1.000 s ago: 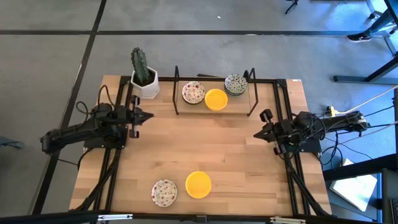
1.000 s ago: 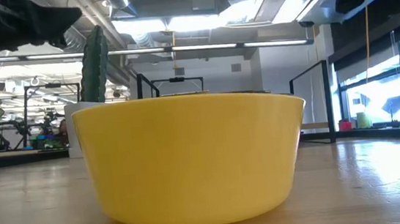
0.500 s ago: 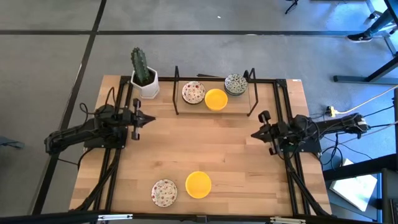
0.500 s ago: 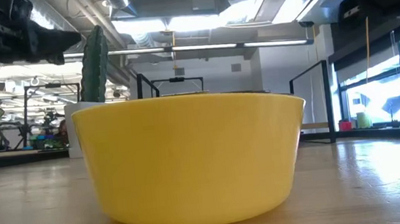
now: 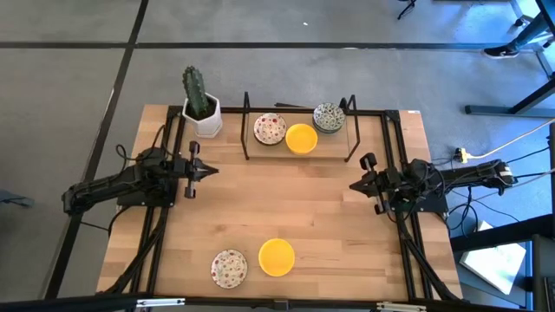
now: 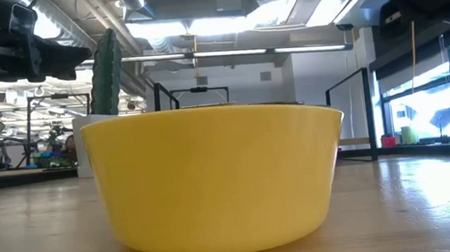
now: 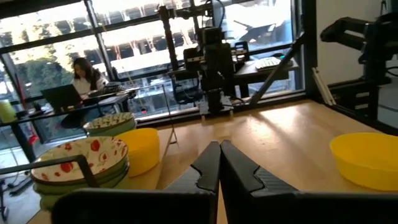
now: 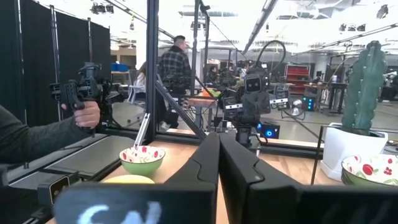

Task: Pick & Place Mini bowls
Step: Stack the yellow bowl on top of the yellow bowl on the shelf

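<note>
Two mini bowls sit on the table near its near edge: a red-speckled white one (image 5: pixel 229 268) and a plain yellow one (image 5: pixel 277 257), which fills the low view (image 6: pixel 213 177). In the far black wire rack (image 5: pixel 246 130) sit a red-speckled stack (image 5: pixel 270 129), a yellow bowl (image 5: pixel 301 138) and a green-blue bowl (image 5: pixel 329 117). My left gripper (image 5: pixel 211 170) is shut and hovers over the left side of the table, pointing right (image 7: pixel 219 155). My right gripper (image 5: pixel 354 185) is shut over the right side, pointing left (image 8: pixel 218 149). Neither touches a bowl.
A cactus in a white pot (image 5: pixel 201 108) stands at the far left corner, beside the rack. Bare wood lies between the two grippers. Beyond the table's near side a person's hand (image 8: pixel 84 115) holds a device, and other people sit in the room.
My left gripper has moved a little toward the table's right and near side and come lower in the low view. My right gripper has shifted slightly toward the left. The bowls have stayed where they were.
</note>
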Controlling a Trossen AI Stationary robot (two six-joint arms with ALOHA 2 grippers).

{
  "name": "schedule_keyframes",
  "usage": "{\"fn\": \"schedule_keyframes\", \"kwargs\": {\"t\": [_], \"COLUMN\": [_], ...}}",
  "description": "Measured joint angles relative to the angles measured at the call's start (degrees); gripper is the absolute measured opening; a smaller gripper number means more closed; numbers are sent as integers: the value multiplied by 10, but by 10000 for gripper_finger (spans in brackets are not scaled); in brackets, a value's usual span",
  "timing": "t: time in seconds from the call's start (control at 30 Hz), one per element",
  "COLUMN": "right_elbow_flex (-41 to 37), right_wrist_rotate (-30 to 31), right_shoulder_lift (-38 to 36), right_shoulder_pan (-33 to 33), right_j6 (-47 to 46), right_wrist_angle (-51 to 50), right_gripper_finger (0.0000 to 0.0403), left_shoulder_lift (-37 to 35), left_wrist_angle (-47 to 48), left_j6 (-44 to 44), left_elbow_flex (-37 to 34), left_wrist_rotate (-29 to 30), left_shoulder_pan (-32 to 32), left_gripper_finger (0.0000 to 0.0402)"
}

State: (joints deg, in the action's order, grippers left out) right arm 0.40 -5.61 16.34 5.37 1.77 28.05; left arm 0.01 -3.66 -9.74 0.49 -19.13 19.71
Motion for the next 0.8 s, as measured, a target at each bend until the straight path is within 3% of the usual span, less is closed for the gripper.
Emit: {"fn": "schedule_keyframes", "kwargs": {"t": [0.4,0.6,0.8], "right_elbow_flex": [0,0,24], "right_wrist_rotate": [2,35,92], "right_shoulder_lift": [0,8,69], "right_shoulder_pan": [0,3,25], "right_j6": [28,-3,1], "right_wrist_angle": [0,5,8], "right_gripper_finger": [11,4,3], "left_shoulder_lift": [0,0,7], "left_wrist_angle": [0,0,0], "left_j6": [0,-8,-22], "left_elbow_flex": [0,0,0], "left_wrist_rotate": [-1,-1,0], "left_shoulder_pan": [0,0,0], "left_gripper_finger": [1,2,3]}}
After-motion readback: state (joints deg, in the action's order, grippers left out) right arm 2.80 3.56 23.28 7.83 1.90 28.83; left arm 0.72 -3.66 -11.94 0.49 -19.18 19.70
